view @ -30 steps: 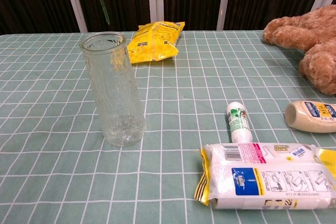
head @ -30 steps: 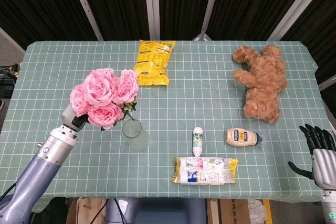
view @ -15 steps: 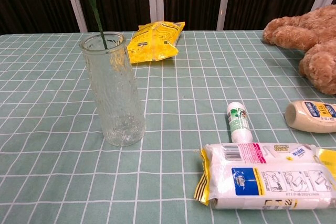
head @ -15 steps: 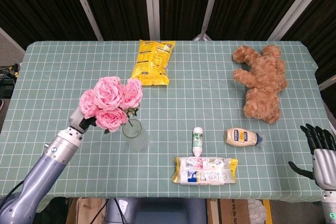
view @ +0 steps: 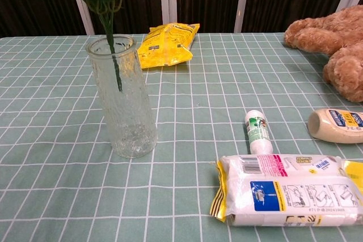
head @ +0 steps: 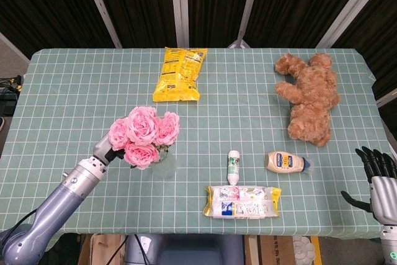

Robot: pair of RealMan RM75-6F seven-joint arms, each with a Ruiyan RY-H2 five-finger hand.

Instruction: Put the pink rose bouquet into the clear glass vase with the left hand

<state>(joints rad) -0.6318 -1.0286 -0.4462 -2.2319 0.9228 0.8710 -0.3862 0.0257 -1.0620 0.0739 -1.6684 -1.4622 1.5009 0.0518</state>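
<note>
One green stem of the pink rose bouquet reaches partway down inside the clear glass vase, with the flowers still well above the rim. The left hand, just beside the vase, holds the bouquet from below. The right hand hangs far from the vase, its fingers apart, holding nothing.

left hand: fingers hidden behind the roses
vase: mostly covered by blooms from above
right hand: cut by the frame edge
</note>
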